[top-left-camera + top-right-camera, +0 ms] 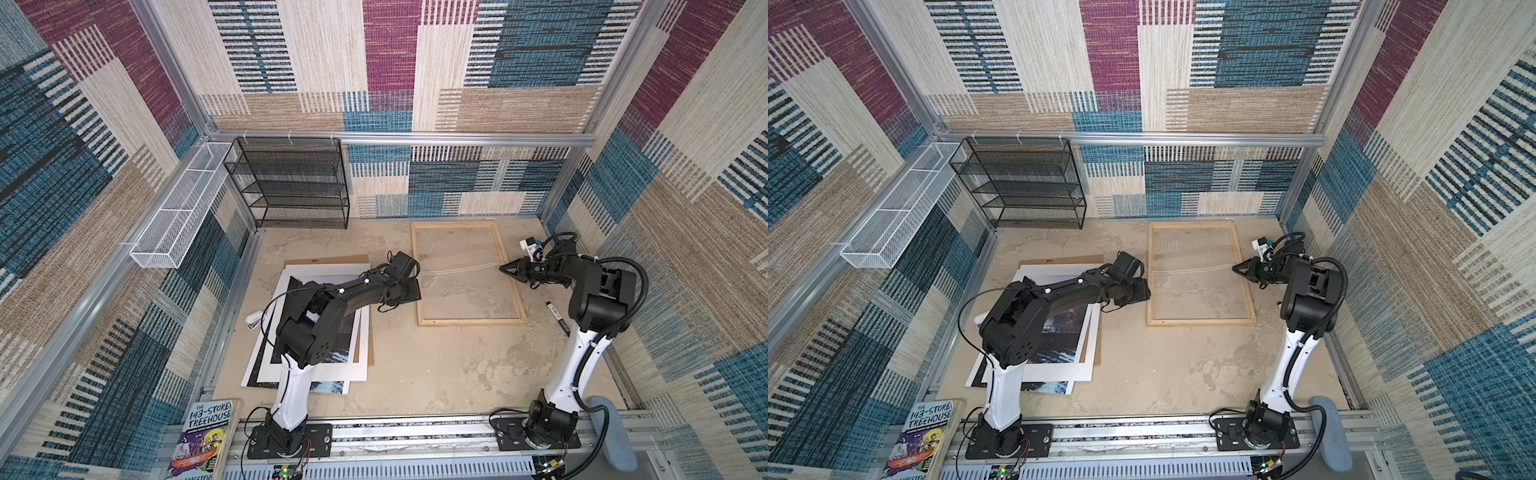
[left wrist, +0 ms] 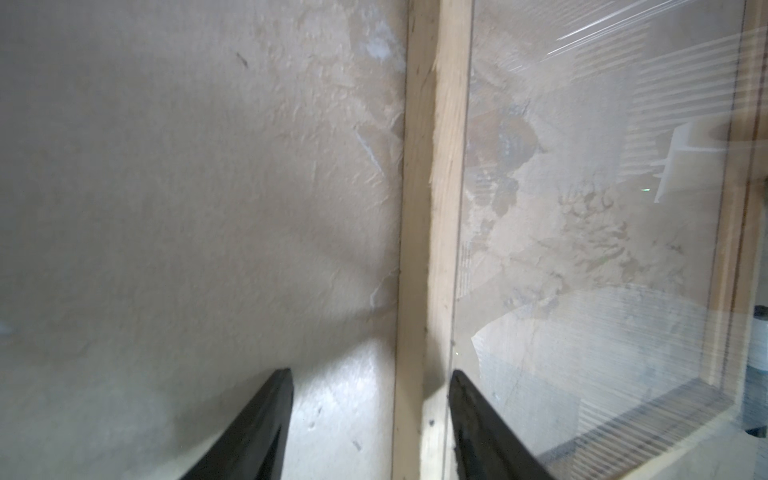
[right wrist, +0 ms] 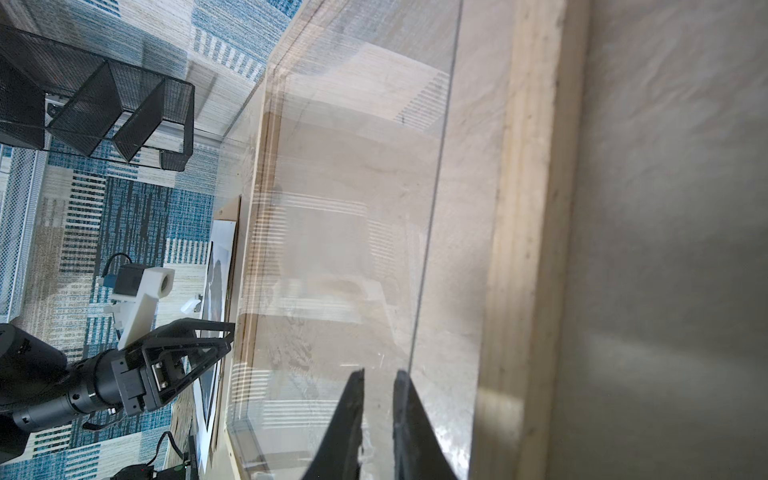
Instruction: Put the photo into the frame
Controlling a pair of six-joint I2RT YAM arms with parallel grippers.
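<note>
**Left gripper**: jaws apart, nothing held. My fingertips straddle the left rail of the frame, one over the bare table outside it and one over the glazing inside. I judge I am placed this way so that I can close on the rail and steady or shift the frame.

**Right gripper**: jaws drawn almost together, just inside the opposite rail. The edge of the clear pane runs straight into my tips. In both top views a bright crease crosses the pane toward them. From this I judge I am pinching that edge, though the contact itself is not plain to see. My likely reason is to control the pane from this side while my left gripper attends to the wood.

**The frame**: lies flat on the table toward the back wall. It is empty, and the table shows through the pane.

**The photo**: lies flat at the left, well apart from the frame and partly under my left arm. It sits askew on a brown board, and neither gripper touches it. The insertion itself is not yet begun.

**Sundries**: a black marker lies on the table beside my right arm, and I judge it has no part in the job
</note>
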